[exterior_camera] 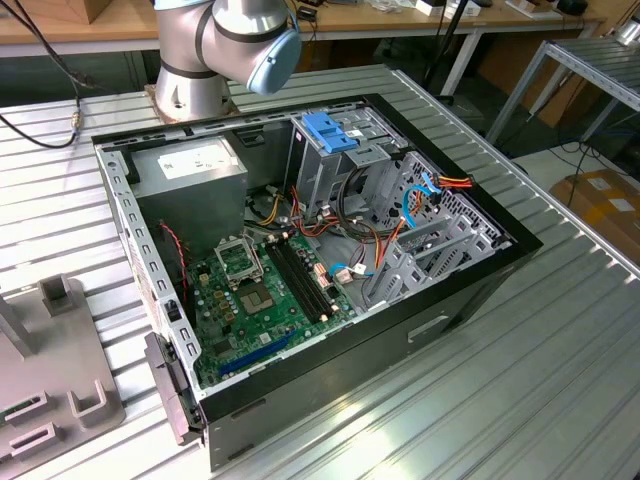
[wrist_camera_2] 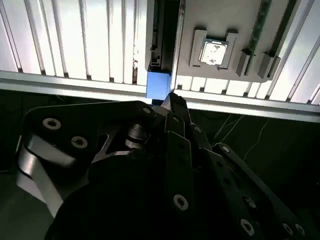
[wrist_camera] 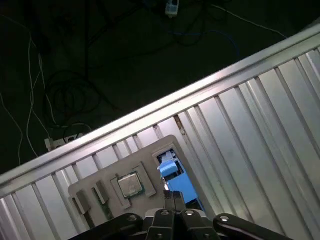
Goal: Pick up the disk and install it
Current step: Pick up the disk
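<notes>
Black, bolted linkage bars of the pincer are looming closest in both wrist views, tapering to a tip right at the disk. Of the disk, a light-blue plastic rail end is showing, with a dark narrow edge running on behind it in the second wrist view. It is standing on edge in a slot of a flat grey fixture plate. The pincer is shut, with nothing in its grip.

Just beside the disk, a square silver processor chip is sitting in its own raised holder on the same plate. The plate is lying near the edge of the ribbed aluminium worktop, and beyond that edge a dark floor with loose cables is showing.

Across the worktop in the exterior view, an open black computer case is lying on its side. Inside it a green motherboard is facing up, and a blocky blue plastic latch is sitting atop a grey metal drive cage. Behind the case, the grey arm base with its pale-blue joint cap is standing.
</notes>
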`<state>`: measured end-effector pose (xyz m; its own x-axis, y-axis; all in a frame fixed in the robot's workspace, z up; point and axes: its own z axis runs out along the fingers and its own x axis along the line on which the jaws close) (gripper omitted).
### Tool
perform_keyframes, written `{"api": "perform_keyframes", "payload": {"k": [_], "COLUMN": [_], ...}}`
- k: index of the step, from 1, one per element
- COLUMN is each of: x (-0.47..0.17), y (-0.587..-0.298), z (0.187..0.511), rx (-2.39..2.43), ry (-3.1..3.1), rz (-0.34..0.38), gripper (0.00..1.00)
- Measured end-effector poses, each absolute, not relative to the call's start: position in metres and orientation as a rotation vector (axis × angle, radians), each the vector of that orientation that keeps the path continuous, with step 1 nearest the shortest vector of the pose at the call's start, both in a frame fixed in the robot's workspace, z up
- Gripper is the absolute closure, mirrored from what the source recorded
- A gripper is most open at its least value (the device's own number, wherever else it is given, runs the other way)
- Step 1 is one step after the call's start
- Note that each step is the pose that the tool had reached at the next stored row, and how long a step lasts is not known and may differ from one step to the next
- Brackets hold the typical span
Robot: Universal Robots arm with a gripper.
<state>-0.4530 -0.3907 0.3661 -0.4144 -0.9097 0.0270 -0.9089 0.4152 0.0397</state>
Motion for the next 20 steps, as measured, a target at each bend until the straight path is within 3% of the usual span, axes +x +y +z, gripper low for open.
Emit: {"api": "perform_keyframes", "payload": {"k": [20], "x": [-0.4532], "y": [-0.3854], "z": [0.3636], "rx": [2.104], "ry": [-2.289], "rz": [0.003], "gripper": [0.89]}}
